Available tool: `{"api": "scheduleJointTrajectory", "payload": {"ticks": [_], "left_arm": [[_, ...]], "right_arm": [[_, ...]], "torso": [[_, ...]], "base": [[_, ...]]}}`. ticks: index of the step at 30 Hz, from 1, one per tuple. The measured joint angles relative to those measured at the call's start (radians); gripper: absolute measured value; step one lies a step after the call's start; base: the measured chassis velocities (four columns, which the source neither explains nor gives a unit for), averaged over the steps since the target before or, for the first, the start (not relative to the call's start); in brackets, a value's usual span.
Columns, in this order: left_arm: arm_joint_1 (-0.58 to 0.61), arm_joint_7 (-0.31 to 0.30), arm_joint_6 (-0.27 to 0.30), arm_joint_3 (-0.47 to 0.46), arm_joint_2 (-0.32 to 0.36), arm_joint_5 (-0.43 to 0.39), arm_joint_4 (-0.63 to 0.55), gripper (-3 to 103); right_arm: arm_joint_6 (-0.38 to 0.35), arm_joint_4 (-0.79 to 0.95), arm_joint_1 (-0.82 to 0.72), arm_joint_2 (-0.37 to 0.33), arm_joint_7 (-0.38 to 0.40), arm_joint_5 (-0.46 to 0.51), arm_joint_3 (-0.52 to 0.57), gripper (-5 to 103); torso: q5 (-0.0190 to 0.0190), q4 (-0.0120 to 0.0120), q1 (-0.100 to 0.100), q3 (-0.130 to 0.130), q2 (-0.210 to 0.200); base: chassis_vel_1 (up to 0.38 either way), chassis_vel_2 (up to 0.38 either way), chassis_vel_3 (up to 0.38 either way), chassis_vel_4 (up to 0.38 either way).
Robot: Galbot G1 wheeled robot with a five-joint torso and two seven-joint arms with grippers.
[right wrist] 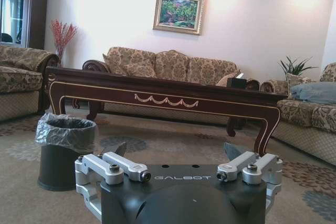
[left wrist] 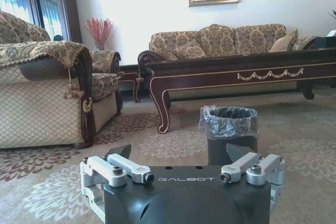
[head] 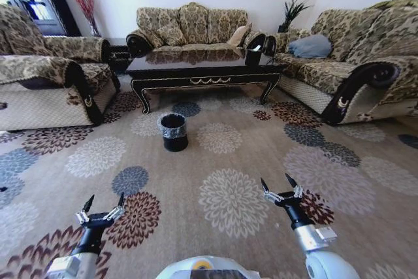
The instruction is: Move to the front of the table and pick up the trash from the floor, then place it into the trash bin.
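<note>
The dark brown table [head: 202,70] stands across the room on the flowered floor [head: 222,161], in front of the back sofa. The black trash bin [head: 174,132] with its clear liner sits on the carpet just before the table's left half. The trash is out of view. My left gripper [head: 103,202] and right gripper [head: 279,184] hover low over the carpet at the near edge, both open and holding nothing. From the left wrist, the left gripper [left wrist: 181,153] faces the bin [left wrist: 230,129] and table [left wrist: 236,72]. The right gripper [right wrist: 176,150] has the bin [right wrist: 65,150] and table [right wrist: 157,95] ahead.
Patterned sofas flank the carpet: one on the left [head: 46,76], one behind the table [head: 189,27], one on the right [head: 353,63]. A black tissue box [head: 253,57] sits on the table. Open carpet lies between me and the bin.
</note>
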Motion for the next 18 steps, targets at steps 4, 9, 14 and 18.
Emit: {"api": "scheduleJointTrajectory", "payload": {"ticks": [4,9,14,18], "left_arm": [[0.0,0.0,0.0,0.0,0.0,0.0,0.0,100],[0.0,0.0,0.0,0.0,0.0,0.0,0.0,100],[0.0,0.0,0.0,0.0,0.0,0.0,0.0,100],[0.0,0.0,0.0,0.0,0.0,0.0,0.0,100]], "right_arm": [[0.0,0.0,0.0,0.0,0.0,0.0,0.0,100],[0.0,0.0,0.0,0.0,0.0,0.0,0.0,100],[0.0,0.0,0.0,0.0,0.0,0.0,0.0,100],[0.0,0.0,0.0,0.0,0.0,0.0,0.0,100]], "torso": [[0.0001,-0.0003,0.0,0.0,0.0],[0.0001,0.0001,0.0,0.0,0.0],[0.0001,0.0001,0.0,0.0,0.0],[0.0001,-0.0001,0.0,0.0,0.0]], "base": [[0.124,-0.107,-0.112,0.118],[0.14,-0.115,-0.107,0.157],[0.147,-0.132,-0.126,0.153],[0.125,-0.131,-0.14,0.118]]}}
